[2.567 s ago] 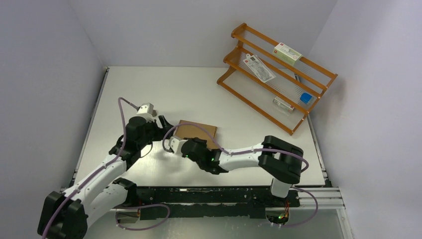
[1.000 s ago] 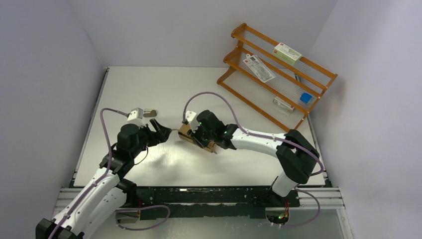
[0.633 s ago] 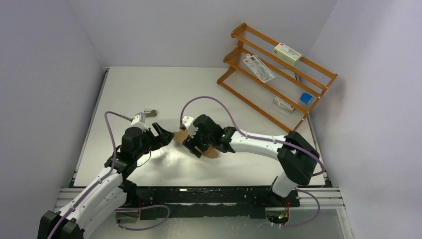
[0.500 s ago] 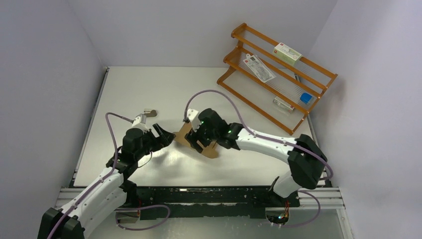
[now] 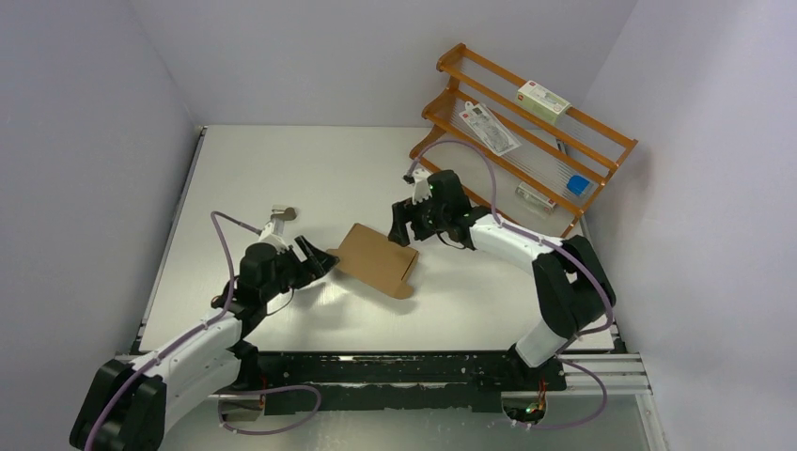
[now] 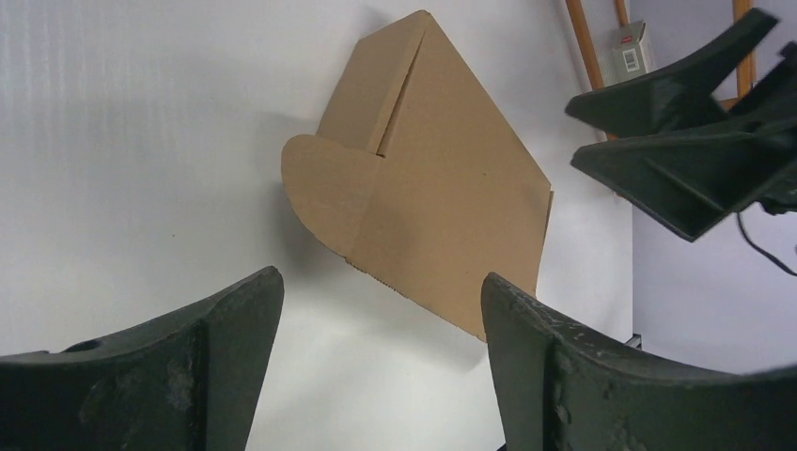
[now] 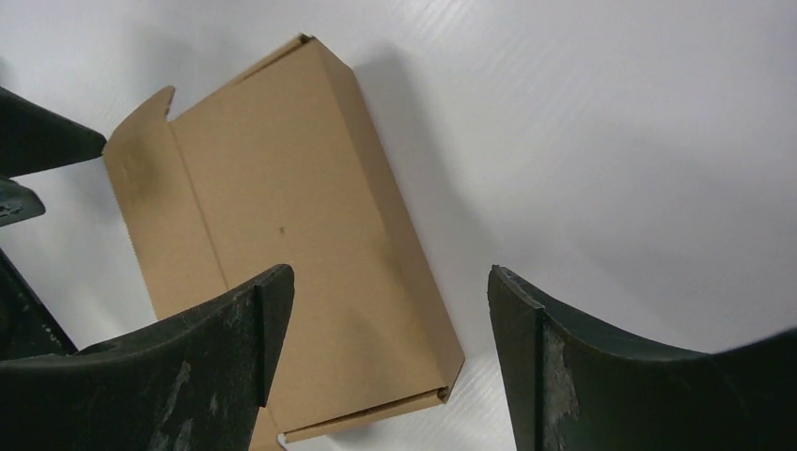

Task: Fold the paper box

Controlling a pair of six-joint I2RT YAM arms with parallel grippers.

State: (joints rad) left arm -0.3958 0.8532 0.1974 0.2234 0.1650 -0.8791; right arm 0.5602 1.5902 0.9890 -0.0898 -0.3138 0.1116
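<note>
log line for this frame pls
paper box: lying on table, rounded flaps out, not gripped | left end effector: open, near box | right end effector: open, clear of box

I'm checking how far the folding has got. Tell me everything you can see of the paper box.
The paper box is plain brown cardboard, folded into a slim, flat rectangle with sharp creases. A rounded flap still sticks out at each end, one beside a slit. It lies flat on the white table, between the two arms. The left gripper and right gripper are both open and appear clear of it, so only the table touches it.
</note>
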